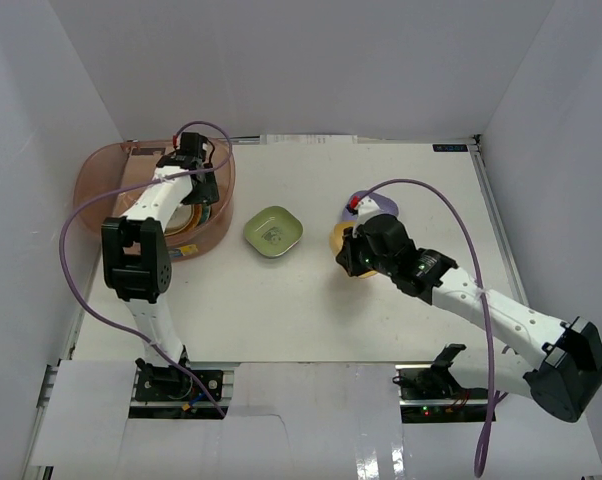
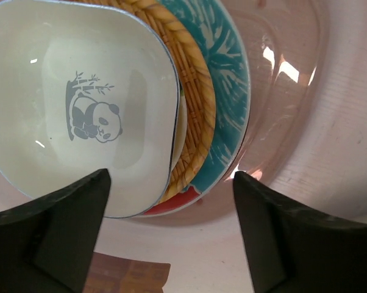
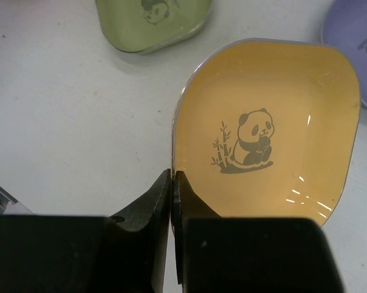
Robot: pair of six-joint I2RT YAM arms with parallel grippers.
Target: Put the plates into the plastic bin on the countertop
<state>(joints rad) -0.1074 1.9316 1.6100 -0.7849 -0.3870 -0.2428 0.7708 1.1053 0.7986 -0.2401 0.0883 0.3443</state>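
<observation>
Pinching the yellow plate (image 3: pixel 266 131) just right of the desk's middle, right gripper (image 3: pixel 172 183) clamped on its rim; left gripper (image 2: pixel 171 189) spread above plastic bin (image 1: pixel 89 185), far-left corner.

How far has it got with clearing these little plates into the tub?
Done: the cream plate, orange woven plate and teal plate lie stacked in the plastic bin, the open left gripper above them. In hand: the right gripper pinches the rim of the yellow plate. To go: the green plate and lavender plate on the countertop.
</observation>
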